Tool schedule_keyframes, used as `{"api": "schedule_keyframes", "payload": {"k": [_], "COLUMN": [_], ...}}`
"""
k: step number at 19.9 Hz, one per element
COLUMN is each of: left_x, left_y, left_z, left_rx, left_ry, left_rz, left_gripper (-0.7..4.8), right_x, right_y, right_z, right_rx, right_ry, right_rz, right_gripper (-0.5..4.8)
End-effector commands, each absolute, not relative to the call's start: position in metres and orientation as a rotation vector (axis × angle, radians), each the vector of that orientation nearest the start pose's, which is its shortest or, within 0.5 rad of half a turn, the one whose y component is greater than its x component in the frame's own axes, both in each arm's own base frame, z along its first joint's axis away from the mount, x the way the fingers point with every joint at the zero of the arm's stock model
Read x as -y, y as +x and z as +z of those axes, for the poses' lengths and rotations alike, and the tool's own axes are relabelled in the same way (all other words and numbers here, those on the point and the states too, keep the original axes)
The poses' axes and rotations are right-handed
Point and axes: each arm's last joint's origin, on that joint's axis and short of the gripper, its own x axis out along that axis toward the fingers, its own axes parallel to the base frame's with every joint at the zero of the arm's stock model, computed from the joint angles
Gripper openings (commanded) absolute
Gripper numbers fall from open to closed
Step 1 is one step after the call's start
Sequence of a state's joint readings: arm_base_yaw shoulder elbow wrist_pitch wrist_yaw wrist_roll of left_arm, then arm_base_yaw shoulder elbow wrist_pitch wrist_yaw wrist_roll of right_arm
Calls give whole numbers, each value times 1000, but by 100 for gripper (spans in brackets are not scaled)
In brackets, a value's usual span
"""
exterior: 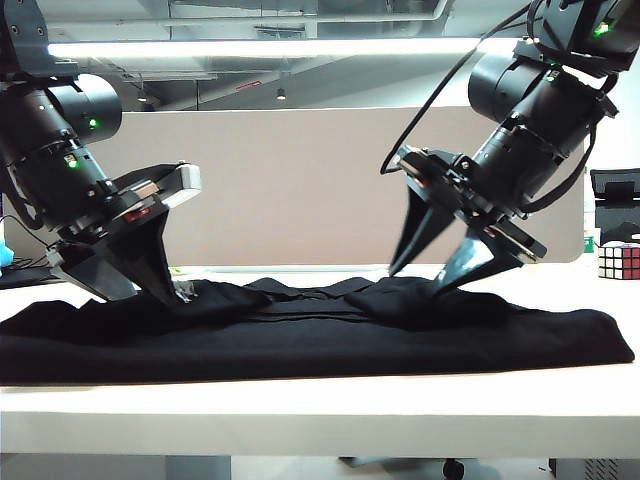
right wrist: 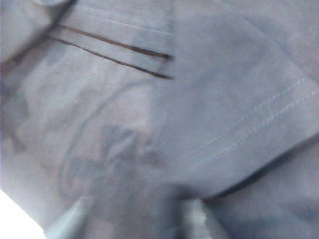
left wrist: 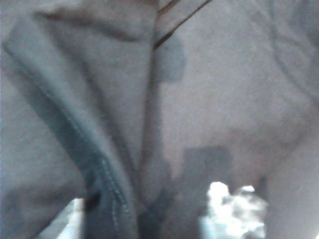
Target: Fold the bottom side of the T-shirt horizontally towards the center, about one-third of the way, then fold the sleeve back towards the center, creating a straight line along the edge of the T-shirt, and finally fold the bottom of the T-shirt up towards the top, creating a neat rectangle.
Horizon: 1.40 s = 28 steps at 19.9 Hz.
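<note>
The black T-shirt (exterior: pixel 330 330) lies folded into a long flat band across the white table (exterior: pixel 320 400). My left gripper (exterior: pixel 150 296) points down at the shirt's left part, its tips at the cloth. In the left wrist view its fingers (left wrist: pixel 75 219) stand wide apart, open, with a stitched hem fold (left wrist: pixel 107 174) lying between them. My right gripper (exterior: pixel 417 280) hangs open just above a raised fold right of the middle. In the right wrist view it (right wrist: pixel 134 224) is spread over a double-stitched hem (right wrist: pixel 264 124). I cannot tell the sleeve from the bottom of the T-shirt.
A Rubik's cube (exterior: pixel 618 260) stands on the table at the far right, with a black office chair behind it. A blue object (exterior: pixel 5 256) shows at the left edge. A beige partition (exterior: pixel 300 180) runs behind the table.
</note>
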State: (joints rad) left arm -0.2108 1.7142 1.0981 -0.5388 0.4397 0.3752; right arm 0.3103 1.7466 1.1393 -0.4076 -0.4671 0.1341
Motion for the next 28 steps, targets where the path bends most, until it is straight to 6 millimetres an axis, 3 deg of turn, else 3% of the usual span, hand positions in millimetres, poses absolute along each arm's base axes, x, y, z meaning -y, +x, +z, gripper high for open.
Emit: {"api": "schedule_keyframes", "payload": {"k": [1, 2, 4, 7, 9, 14, 21, 28], "left_x": [78, 68, 45, 14, 5, 2, 4, 5], "left_y": [316, 310, 298, 282, 272, 246, 221, 219], "left_z": [219, 241, 254, 245, 231, 187, 143, 138], "left_rx": [-910, -849, -917, -1114, -1206, -1331, -1382, -1366], "left_ry": [166, 131, -1, -125, -173, -230, -320, -351], "left_rz": [-752, -694, -542, -427, -399, -369, -356, -356], "left_gripper": [261, 260, 260, 260, 254, 254, 254, 254], "right_x": [-109, -96, -67, -31, -19, -16, -7, 1], "right_y": [330, 324, 313, 292, 280, 263, 251, 260], "right_z": [223, 244, 262, 255, 241, 204, 177, 171], "right_rx": [-1006, -946, -952, -1073, -1103, -1183, -1221, -1148], "right_ry": [218, 220, 239, 296, 350, 402, 410, 396], "right_rz": [657, 624, 516, 423, 415, 418, 351, 309], "right_gripper": [284, 283, 272, 274, 274, 275, 274, 274]}}
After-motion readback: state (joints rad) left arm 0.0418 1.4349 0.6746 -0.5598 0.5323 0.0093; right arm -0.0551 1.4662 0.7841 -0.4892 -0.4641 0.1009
